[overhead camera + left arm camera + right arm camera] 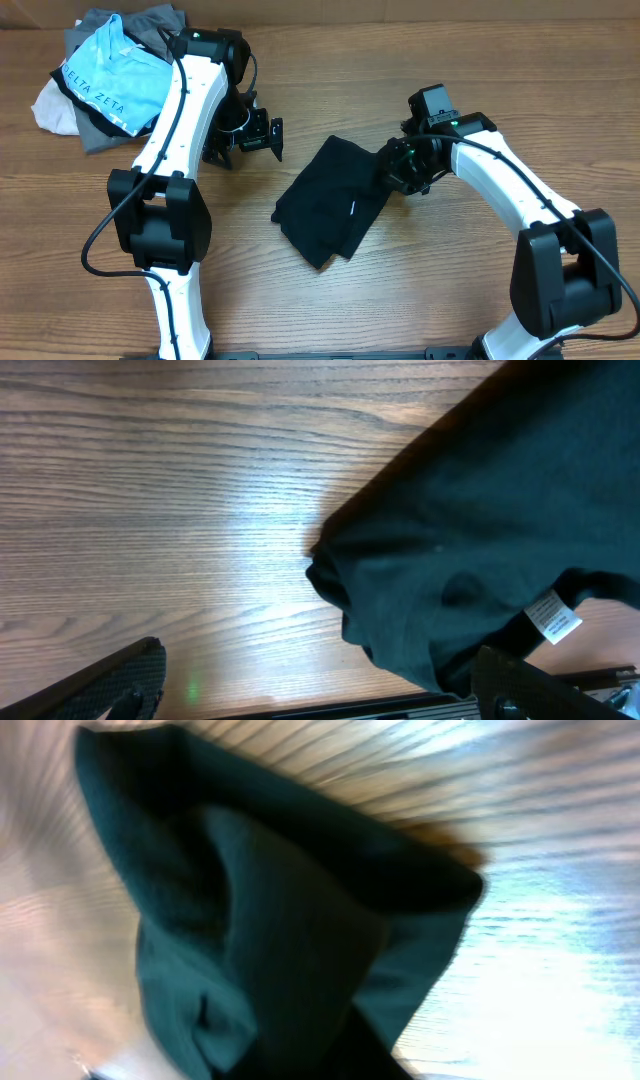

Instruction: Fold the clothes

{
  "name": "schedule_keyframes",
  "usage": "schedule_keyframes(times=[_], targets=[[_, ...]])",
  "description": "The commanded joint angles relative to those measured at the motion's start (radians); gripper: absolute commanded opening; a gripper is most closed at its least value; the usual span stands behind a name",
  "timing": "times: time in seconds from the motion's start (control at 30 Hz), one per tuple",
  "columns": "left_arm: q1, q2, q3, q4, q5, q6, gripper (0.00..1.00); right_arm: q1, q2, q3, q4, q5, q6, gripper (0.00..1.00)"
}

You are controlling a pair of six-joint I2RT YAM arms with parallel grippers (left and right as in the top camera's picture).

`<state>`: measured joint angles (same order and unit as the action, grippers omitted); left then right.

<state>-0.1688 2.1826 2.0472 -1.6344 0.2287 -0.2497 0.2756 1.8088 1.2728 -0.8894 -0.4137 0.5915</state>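
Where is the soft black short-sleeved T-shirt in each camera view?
Overhead: the soft black T-shirt lies at the centre.
Left wrist: it fills the right half, white label lower right.
Right wrist: it fills the middle, blurred.
Shared landmark: brown wood-grain table.

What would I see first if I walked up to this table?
First, the black T-shirt, partly folded, lying in the middle of the wooden table, with the right gripper at its right edge. Then the left gripper, wide open just left of the shirt. In the far left corner sits a heap of clothes with a light blue shirt on top.
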Motion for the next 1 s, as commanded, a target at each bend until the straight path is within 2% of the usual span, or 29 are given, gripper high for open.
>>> schedule_keyframes(times=[0.0, 0.23, 0.27, 0.33, 0.43, 0.57, 0.63, 0.7, 0.8, 0.97], targets=[[-0.005, -0.006, -0.008, -0.003, -0.011, 0.026, 1.0, 0.005, 0.01, -0.005, -0.01, 0.114, 0.008, 0.04], [-0.005, -0.006, -0.008, -0.002, -0.011, 0.026, 1.0, 0.006, 0.017, -0.011, -0.062, 0.292, 0.008, 0.06], [-0.005, -0.006, -0.008, -0.002, -0.011, 0.026, 1.0, 0.006, 0.017, -0.014, -0.068, 0.31, 0.008, 0.1], [-0.005, -0.006, -0.008, -0.002, -0.011, 0.026, 1.0, 0.006, 0.017, -0.024, -0.077, 0.352, 0.008, 0.43], [-0.005, -0.006, -0.008, -0.003, -0.011, 0.026, 1.0, 0.006, 0.017, -0.053, -0.097, 0.421, 0.008, 0.55], [-0.005, -0.006, -0.008, -0.003, -0.011, 0.026, 1.0, 0.004, 0.017, -0.099, -0.129, 0.444, 0.008, 0.55], [-0.005, -0.006, -0.008, -0.001, -0.011, 0.026, 1.0, 0.004, 0.015, -0.098, -0.15, 0.458, 0.01, 0.53], [-0.005, -0.006, -0.008, 0.003, -0.011, 0.026, 1.0, 0.004, 0.002, -0.083, -0.18, 0.457, 0.016, 0.47], [-0.005, -0.006, -0.008, 0.005, -0.011, 0.026, 1.0, 0.004, -0.046, -0.025, -0.262, 0.455, 0.042, 0.45], [-0.005, -0.006, -0.008, 0.016, -0.011, 0.025, 1.0, 0.011, -0.157, 0.045, -0.295, 0.322, 0.022, 0.53]])
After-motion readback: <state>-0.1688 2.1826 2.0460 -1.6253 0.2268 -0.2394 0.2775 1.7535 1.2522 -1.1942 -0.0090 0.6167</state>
